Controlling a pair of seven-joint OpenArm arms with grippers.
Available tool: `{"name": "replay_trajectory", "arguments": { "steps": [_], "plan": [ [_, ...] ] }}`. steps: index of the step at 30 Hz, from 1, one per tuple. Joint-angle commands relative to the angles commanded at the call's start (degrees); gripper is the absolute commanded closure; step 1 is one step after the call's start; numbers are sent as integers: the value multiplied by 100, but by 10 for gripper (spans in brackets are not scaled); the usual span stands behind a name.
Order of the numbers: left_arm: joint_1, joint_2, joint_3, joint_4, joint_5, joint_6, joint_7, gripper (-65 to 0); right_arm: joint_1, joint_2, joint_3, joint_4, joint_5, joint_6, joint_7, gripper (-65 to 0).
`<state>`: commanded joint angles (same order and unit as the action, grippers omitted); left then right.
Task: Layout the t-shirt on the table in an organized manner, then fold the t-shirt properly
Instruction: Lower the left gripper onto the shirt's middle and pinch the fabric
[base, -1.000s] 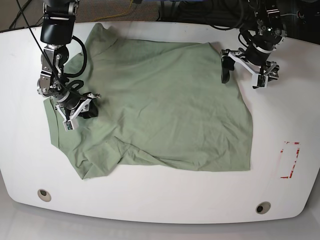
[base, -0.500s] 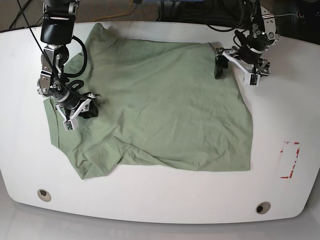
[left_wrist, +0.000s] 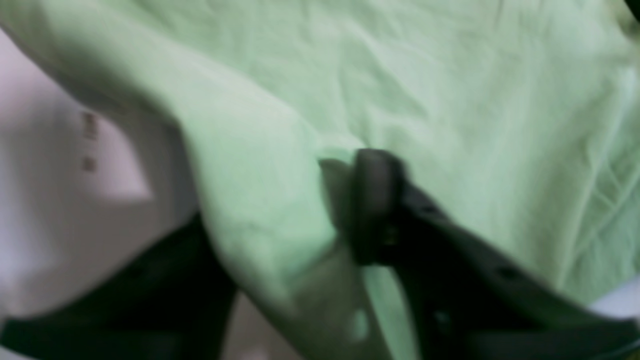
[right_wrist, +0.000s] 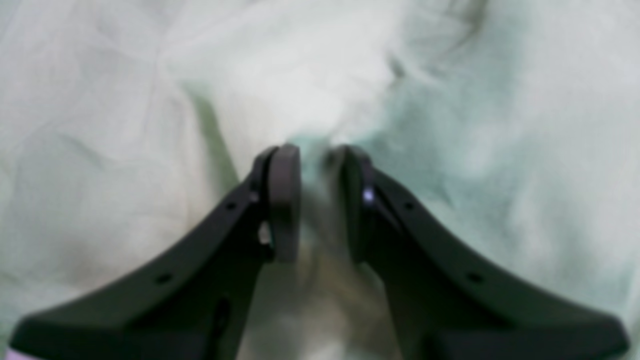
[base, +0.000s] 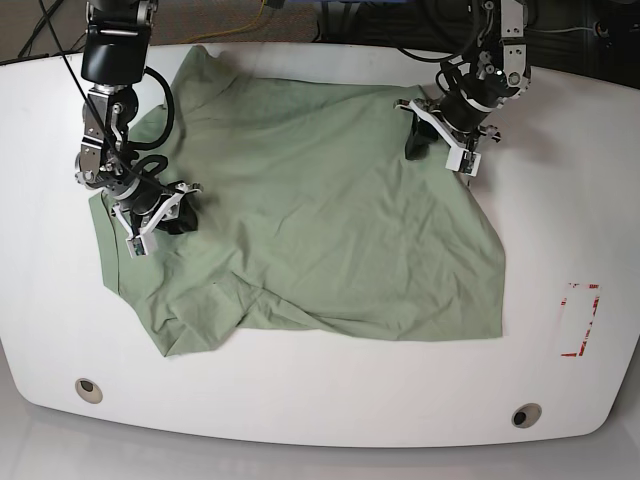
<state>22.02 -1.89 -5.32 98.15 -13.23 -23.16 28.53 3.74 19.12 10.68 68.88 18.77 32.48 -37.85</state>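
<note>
Left wrist view
My left gripper (left_wrist: 300, 210): dark, smooth curved fingers; a fold of the shirt (left_wrist: 450, 100) lies between them, but I am not closed on it. One finger (left_wrist: 377, 200) shows clearly, the other is partly hidden under the fold.
Cloth: pale green, soft, finely creased, blurred here.
Surface (left_wrist: 60, 200): white and smooth, bare at the left, with two small dark specks.

Right wrist view
My right gripper (right_wrist: 315, 200): two black matte fingers with rounded pads, set narrow, pinching a small ridge of cloth that rises between them.
Cloth: it fills the whole picture, wrinkled, washed out to a greyish green.

Base view
Shirt (base: 320, 220): spread mostly flat across the middle of the surface (base: 300, 400), its long axis running left to right. The left part is bunched and folded over itself; the right edge is straighter, its lower corner pointing toward the red tape marks (base: 580, 320).
My right gripper (base: 155, 215): on the crumpled left side of the shirt.
My left gripper (base: 440, 140): at the far right corner of the shirt.
Grommets (base: 88, 388): round, grey, near the front edge, one on each side.
</note>
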Motion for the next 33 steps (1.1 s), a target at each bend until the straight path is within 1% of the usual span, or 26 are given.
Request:
{"name": "replay_trajectory", "arguments": {
  "steps": [1, 3, 4, 7, 10, 12, 16, 17, 18, 20, 24, 28, 33],
  "plan": [
    [-26, 9, 0, 123, 0, 9, 0, -54, -44, 0, 0, 0, 0, 0, 0, -151],
    [-35, 9, 0, 255, 0, 18, 9, -21, -88, 0, 0, 0, 0, 0, 0, -151],
    [-105, 9, 0, 413, 0, 18, 18, -14, -105, 0, 0, 0, 0, 0, 0, -151],
    [-308, 18, 9, 668, -9, 18, 44, -22, -123, 0, -9, 0, 0, 0, 0, -151],
    [-536, 18, 26, 774, -9, 18, 105, -22, -132, 0, -9, 0, 0, 0, 0, -151],
    [-765, 18, 26, 782, -9, 18, 343, -22, -185, 0, -9, 0, 0, 0, 0, -151],
    [-1556, 18, 26, 756, 9, 18, 1319, -22, -237, 9, -9, 0, 0, 0, 0, -151],
    [-1793, 18, 26, 747, 9, 18, 1635, -23, -246, 18, -9, 0, 0, 0, 0, -151],
    [-1916, 18, 26, 738, 9, 26, 1785, -23, -246, 18, -9, 0, 0, 0, 0, -151],
    [-2365, 53, 70, 624, 18, 26, 2233, -23, -255, 18, -9, 0, 0, 9, 0, -151],
    [-2804, 167, 237, 343, 18, 18, 2505, -25, -334, 18, -9, 18, 9, 9, 0, -151],
    [-3165, 185, 695, 53, 0, 9, 2796, -25, -369, 18, -9, 185, 9, 9, 0, -151],
    [-3323, 193, 1380, -185, 9, 9, 2936, -25, -519, 0, -9, 510, 9, 9, -9, -151]
  ]
}}
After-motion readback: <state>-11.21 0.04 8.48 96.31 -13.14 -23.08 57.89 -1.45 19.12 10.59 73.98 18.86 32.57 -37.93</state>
